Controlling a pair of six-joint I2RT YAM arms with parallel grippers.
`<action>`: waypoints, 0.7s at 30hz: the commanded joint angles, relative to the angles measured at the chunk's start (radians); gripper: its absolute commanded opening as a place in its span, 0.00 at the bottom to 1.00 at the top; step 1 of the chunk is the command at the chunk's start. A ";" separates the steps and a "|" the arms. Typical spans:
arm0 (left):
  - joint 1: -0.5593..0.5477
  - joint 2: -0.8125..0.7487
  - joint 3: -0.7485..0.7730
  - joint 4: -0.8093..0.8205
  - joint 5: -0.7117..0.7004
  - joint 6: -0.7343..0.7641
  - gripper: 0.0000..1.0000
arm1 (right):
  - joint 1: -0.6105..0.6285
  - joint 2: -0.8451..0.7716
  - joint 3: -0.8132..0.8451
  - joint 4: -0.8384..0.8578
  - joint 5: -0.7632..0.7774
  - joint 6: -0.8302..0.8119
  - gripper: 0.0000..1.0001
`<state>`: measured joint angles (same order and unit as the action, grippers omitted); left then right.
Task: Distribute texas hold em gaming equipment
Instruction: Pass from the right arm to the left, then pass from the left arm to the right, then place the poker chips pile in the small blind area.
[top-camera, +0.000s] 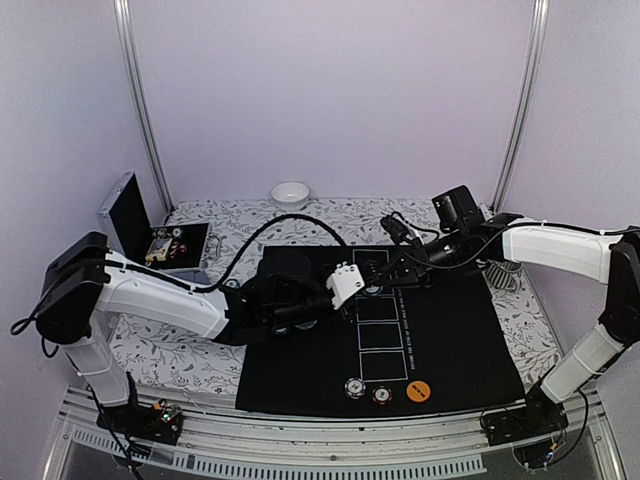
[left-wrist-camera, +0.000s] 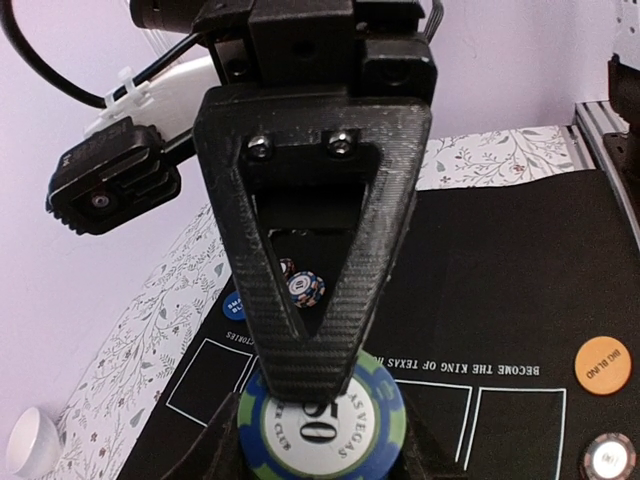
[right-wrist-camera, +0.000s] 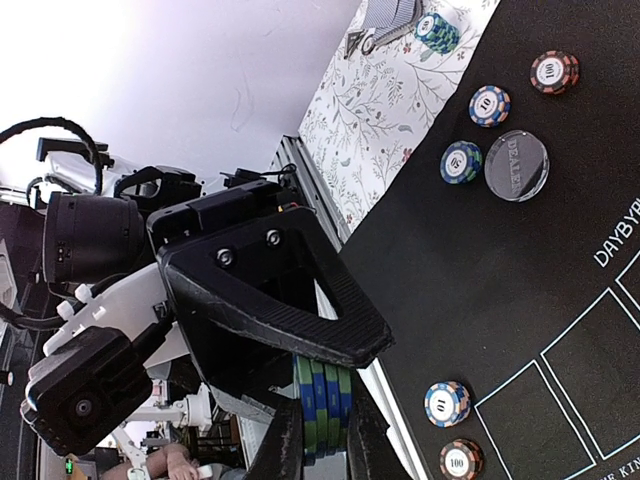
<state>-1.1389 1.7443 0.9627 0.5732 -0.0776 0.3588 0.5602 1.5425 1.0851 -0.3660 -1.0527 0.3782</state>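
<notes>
The left gripper (left-wrist-camera: 322, 440) is clamping one green chip (left-wrist-camera: 322, 425) above the black mat (left-wrist-camera: 500, 280). The right gripper (right-wrist-camera: 322, 440) is squeezing a stack of chips (right-wrist-camera: 322, 400), roughly four. Several loose chips (right-wrist-camera: 489, 105), one dealer disc (right-wrist-camera: 517, 165) and two blind discs are lying on the mat.

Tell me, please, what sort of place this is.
Probably a robot lab test cell set up for poker: aluminium posts framing plain walls, two bolted-down robot arms, a black card mat with poker chips.

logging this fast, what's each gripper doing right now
left gripper: closed on a green-and-blue striped poker chip marked 50
right gripper: closed on a stack of green-and-blue striped poker chips
</notes>
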 joint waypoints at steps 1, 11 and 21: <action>-0.005 -0.052 0.007 0.034 0.021 -0.025 0.00 | -0.024 -0.014 -0.023 0.047 -0.035 -0.023 0.02; -0.005 -0.083 -0.045 0.000 -0.125 -0.040 0.98 | -0.235 -0.026 -0.081 0.088 -0.040 -0.011 0.02; 0.022 -0.197 -0.149 -0.130 -0.221 -0.147 0.98 | -0.639 0.085 -0.214 0.214 0.054 0.009 0.02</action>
<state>-1.1336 1.5929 0.8448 0.5156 -0.2443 0.2764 -0.0051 1.5608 0.8989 -0.2241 -1.0386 0.3847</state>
